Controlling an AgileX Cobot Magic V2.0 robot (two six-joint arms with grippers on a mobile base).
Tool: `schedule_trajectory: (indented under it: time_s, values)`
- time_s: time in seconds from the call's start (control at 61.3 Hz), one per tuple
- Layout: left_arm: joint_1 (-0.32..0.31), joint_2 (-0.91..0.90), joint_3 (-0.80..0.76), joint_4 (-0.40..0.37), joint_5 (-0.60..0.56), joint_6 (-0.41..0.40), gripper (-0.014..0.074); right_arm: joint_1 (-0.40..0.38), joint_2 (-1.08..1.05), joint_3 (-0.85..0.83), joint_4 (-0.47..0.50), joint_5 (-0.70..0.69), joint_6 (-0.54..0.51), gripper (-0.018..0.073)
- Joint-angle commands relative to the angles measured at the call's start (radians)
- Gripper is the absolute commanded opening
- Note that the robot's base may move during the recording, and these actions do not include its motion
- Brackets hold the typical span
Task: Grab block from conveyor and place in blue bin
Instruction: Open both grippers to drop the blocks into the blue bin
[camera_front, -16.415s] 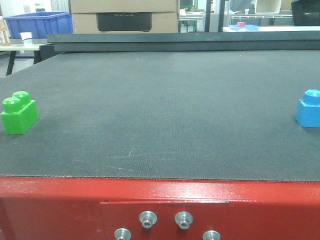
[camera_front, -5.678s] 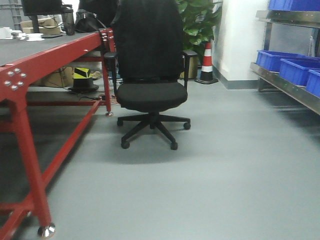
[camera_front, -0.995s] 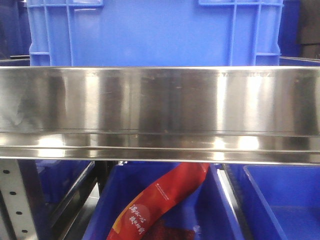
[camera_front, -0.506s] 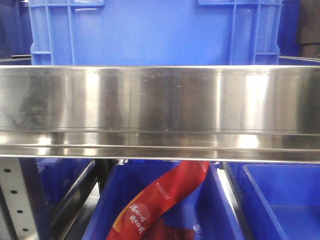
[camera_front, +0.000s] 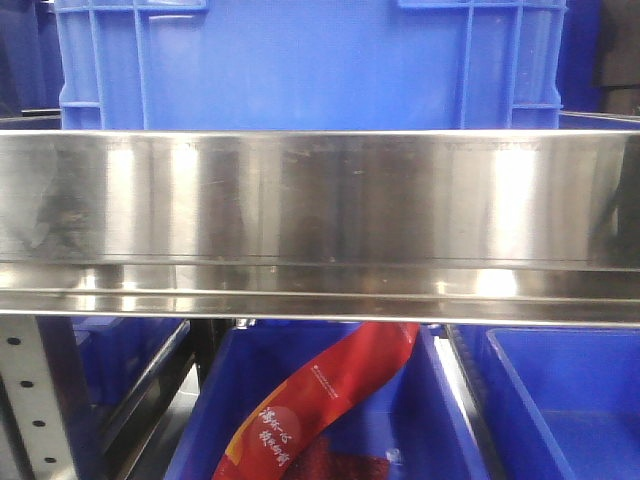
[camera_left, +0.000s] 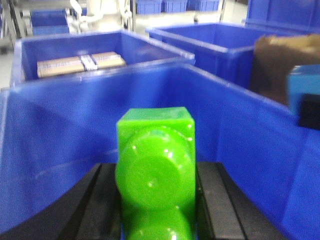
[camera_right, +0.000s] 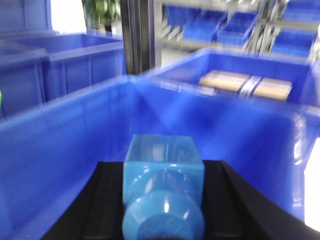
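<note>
In the left wrist view, my left gripper (camera_left: 156, 172) is shut on a green block (camera_left: 155, 150), its studs facing the camera, black fingers (camera_left: 97, 205) on either side. It hangs over the open blue bin (camera_left: 60, 130), inside the rim. The right gripper (camera_right: 163, 172) is shut on a light blue block (camera_right: 163, 160) over a blue bin (camera_right: 50, 150) with the same look. From the front, the blue bin (camera_front: 300, 60) stands on the upper shelf. The conveyor is out of view.
A steel shelf rail (camera_front: 320, 200) crosses the front view just below the bin. Beneath it a lower bin (camera_front: 440, 400) holds a red packet (camera_front: 320, 400). A neighbouring bin holds cardboard boxes (camera_left: 80, 64) (camera_right: 245, 84). A brown bag (camera_left: 272, 65) stands to the right.
The front view went from the conveyor with a green and a blue block, past a room with a chair, to this shelf. Over the last second it has barely shifted.
</note>
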Motion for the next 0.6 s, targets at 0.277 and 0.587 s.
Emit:
schedule_trajectory:
  time_s: [0.277,0.587]
  values:
    - [-0.007,-0.006,-0.012,-0.008,-0.012,-0.001,0.0313,0.002,-0.003,-0.018,0.004,-0.015,-0.007,0.0385]
    - [0.011,-0.084,-0.012,-0.001,-0.010,-0.001,-0.0111,0.000,-0.112,-0.016,0.004,0.003,-0.007,-0.0171]
